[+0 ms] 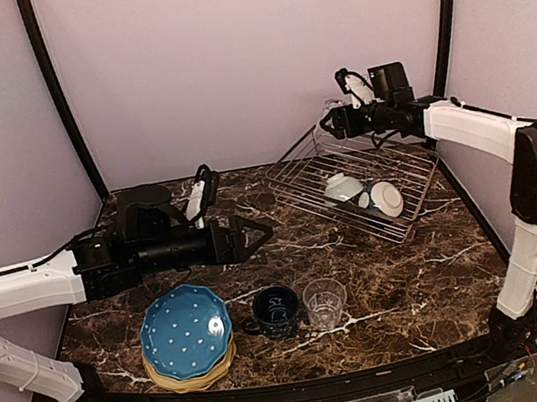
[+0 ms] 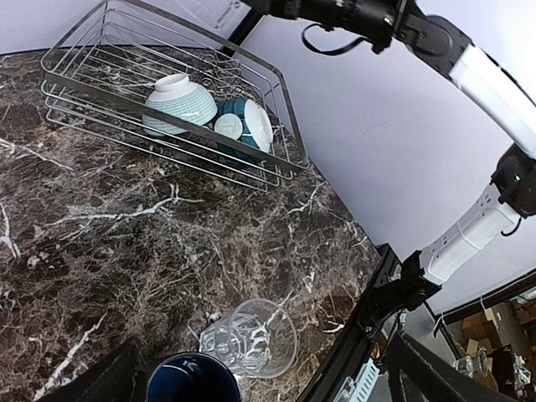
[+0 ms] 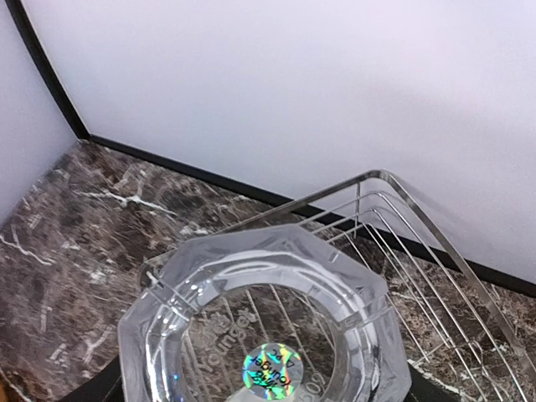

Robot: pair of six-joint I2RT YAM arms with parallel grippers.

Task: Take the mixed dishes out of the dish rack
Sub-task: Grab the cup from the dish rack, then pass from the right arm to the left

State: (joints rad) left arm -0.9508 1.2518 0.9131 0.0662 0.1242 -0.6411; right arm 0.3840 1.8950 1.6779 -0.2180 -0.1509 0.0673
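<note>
The silver wire dish rack (image 1: pixel 416 171) stands at the back right and holds two white bowls, one patterned bowl (image 1: pixel 342 187) and one with a teal outside (image 1: pixel 385 198). My right gripper (image 1: pixel 330 123) hovers above the rack's far left corner, shut on a clear glass tumbler (image 3: pixel 268 335) whose base faces the right wrist camera. My left gripper (image 1: pixel 256 235) is open and empty above the table, left of the rack. On the table in front stand a blue dotted plate (image 1: pixel 185 330) on a mustard plate (image 1: pixel 196 377), a navy mug (image 1: pixel 277 311) and a second clear tumbler (image 1: pixel 325 302).
The left wrist view shows the rack (image 2: pixel 276 138) with both bowls (image 2: pixel 178 102), and the mug (image 2: pixel 193 383) and tumbler (image 2: pixel 251 339) below it. A black frame rail (image 1: pixel 306 382) runs along the table's near edge. Walls close the back and sides.
</note>
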